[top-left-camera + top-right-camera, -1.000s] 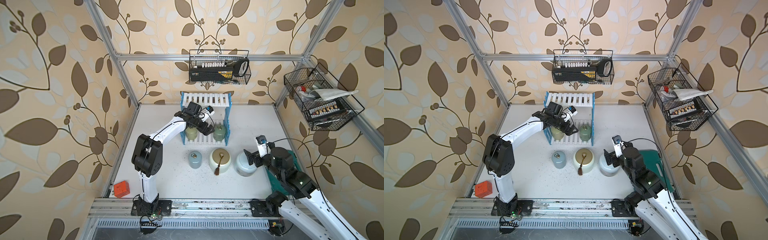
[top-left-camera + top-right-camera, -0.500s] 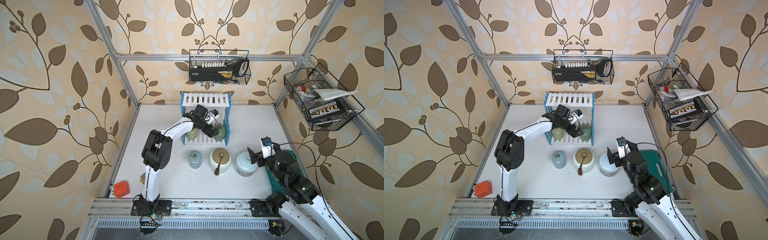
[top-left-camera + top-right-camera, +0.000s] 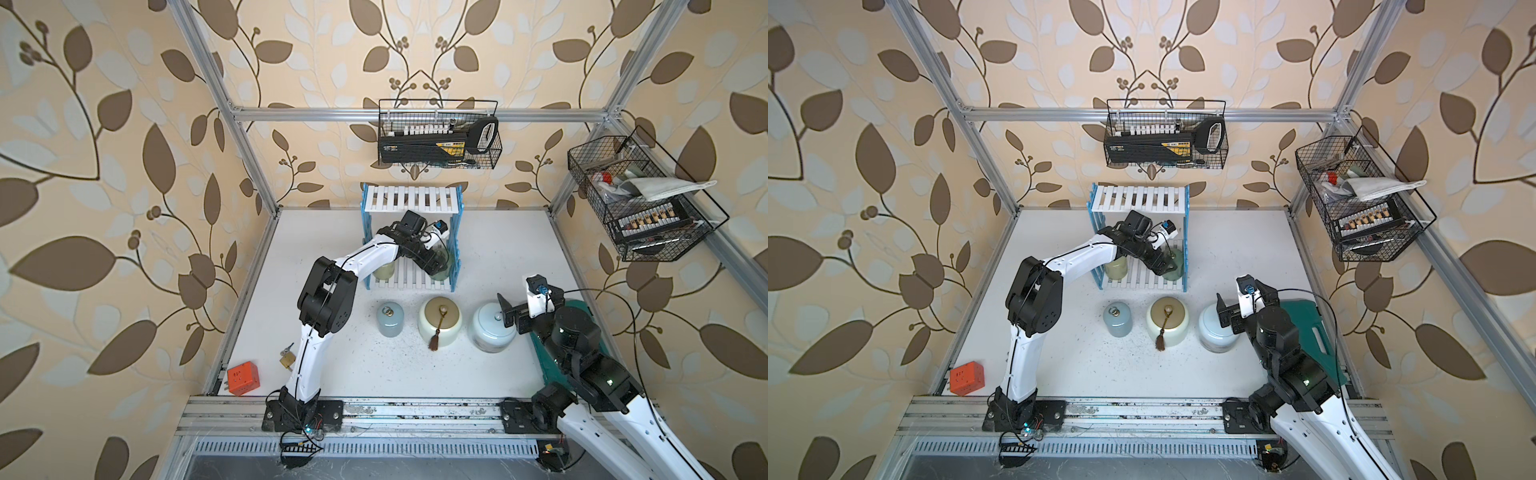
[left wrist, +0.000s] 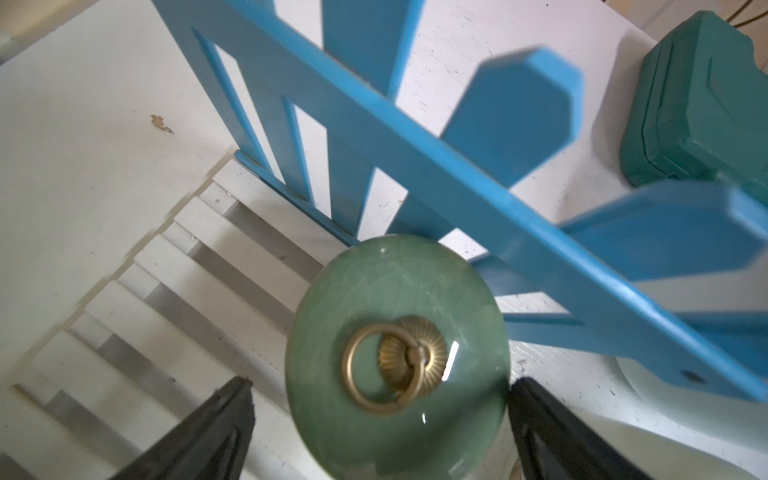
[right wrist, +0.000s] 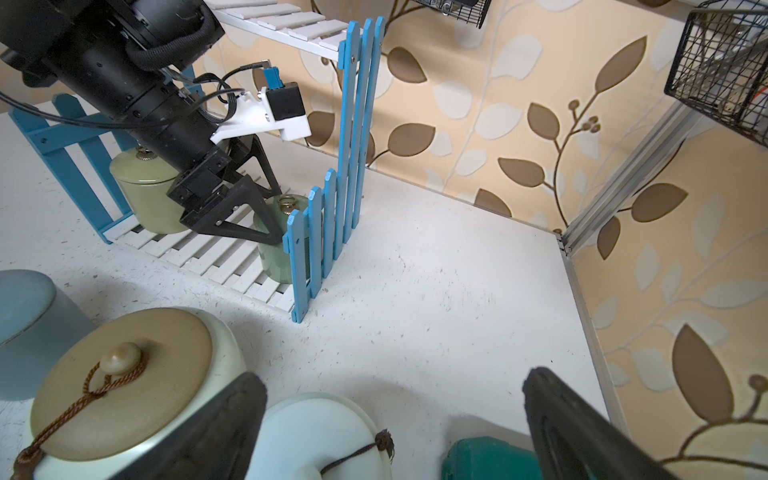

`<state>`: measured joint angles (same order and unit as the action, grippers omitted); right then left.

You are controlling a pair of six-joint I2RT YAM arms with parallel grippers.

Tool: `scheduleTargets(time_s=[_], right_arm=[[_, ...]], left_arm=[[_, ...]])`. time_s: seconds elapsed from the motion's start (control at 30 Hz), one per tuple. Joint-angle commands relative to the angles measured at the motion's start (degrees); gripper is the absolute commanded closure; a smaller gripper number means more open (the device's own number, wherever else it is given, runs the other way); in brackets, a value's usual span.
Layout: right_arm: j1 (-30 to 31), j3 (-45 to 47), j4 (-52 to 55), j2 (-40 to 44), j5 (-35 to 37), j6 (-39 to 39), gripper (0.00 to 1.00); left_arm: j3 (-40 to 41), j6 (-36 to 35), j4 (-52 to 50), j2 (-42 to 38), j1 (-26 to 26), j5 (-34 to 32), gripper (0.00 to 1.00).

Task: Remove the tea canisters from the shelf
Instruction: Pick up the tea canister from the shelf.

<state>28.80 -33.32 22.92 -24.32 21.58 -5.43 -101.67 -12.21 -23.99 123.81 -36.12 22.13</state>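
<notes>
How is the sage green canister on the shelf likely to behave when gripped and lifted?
The sage green canister has a shiny glaze, so it may slip. It looks ceramic: probably heavy for its size and chippable. Its ring-topped lid may sit loose.

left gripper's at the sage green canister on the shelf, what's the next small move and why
Probably lower the left gripper a little and close it on the sage green canister: its jaws stand open on either side of the lid, and the canister sits on the lower board of the shelf.
</notes>
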Motion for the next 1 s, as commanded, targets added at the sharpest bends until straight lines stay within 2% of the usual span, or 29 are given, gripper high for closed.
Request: scheduleTargets(time_s=[0.0,0.53,0.63,0.8,0.97], right_arm=[[-0.1,0.9,-1.0,0.9,1.1,-0.3,0.01],[-0.1,1.2,-1.1,1.6,1.9,-0.3,0.01],[-0.1,1.2,-1.2,1.9,1.5,-0.3,0.01],[-0.2,1.3,-1.1,1.9,2.1,-0.4,0.01],[-0.1,1.2,-1.2,2.0,1.4,-0.3,0.01]], left_arm=[[-2.7,-2.0,0.9,1.6,-0.8,-0.2,0.01],[-5.3,-5.2,3.1,4.5,-1.5,0.8,0.03],[-5.1,-5.9,3.5,4.3,-1.5,1.6,0.09],[-5.6,-7.1,2.6,4.0,-1.5,1.9,0.27],[-4.0,-8.0,2.6,2.1,-1.4,2.6,0.38]])
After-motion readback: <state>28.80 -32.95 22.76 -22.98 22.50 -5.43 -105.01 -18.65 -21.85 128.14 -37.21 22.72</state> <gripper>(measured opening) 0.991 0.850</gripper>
